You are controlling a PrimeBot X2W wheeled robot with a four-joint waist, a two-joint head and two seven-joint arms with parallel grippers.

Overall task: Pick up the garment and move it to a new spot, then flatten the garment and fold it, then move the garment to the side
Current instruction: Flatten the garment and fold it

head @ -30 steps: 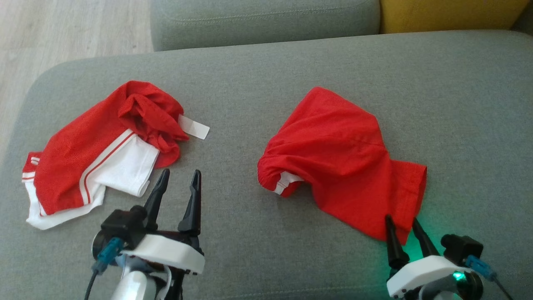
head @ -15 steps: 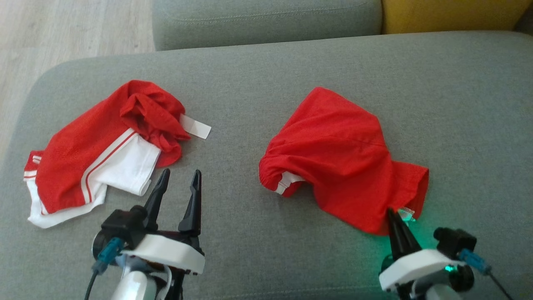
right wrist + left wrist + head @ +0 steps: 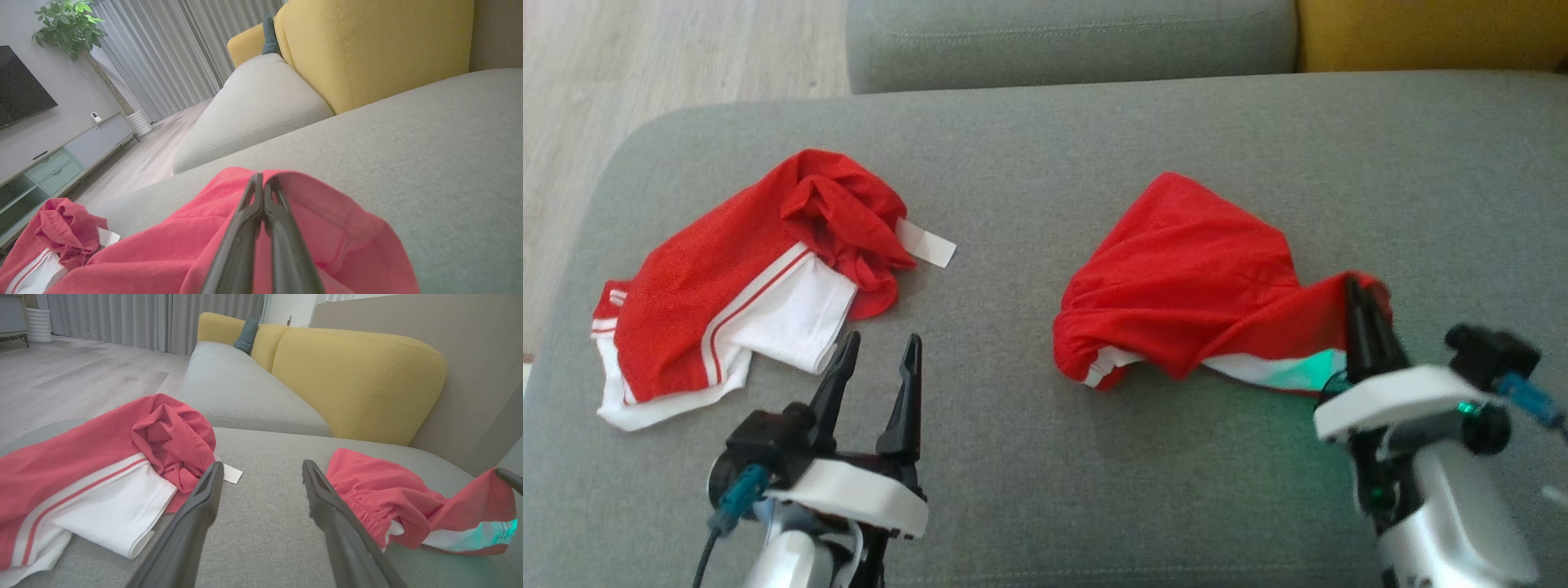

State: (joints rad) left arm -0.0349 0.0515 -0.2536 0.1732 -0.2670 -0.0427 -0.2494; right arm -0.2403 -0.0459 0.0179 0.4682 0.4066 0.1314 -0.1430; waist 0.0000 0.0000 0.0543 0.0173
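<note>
A red garment (image 3: 1192, 278) with white trim lies crumpled on the right half of the grey sofa seat (image 3: 1013, 457). My right gripper (image 3: 1357, 287) is shut on its right-hand edge and holds that edge lifted off the seat, so the white underside shows. In the right wrist view the closed fingers (image 3: 261, 181) pinch the red cloth (image 3: 163, 253). My left gripper (image 3: 879, 343) stands open above bare cushion, apart from both cloths; the left wrist view shows its spread fingers (image 3: 261, 467) with the held garment (image 3: 367, 490) to their right.
A second red and white garment (image 3: 727, 278) with a white tag lies bunched on the seat's left part, also seen in the left wrist view (image 3: 81, 457). A yellow backrest (image 3: 355, 375) stands behind. The seat's rounded left edge drops to wooden floor (image 3: 645, 57).
My right gripper closed on the garment's near right edge and raised it up and away from me, turning the hem over. The left arm stayed still. The head camera shifted slightly.
</note>
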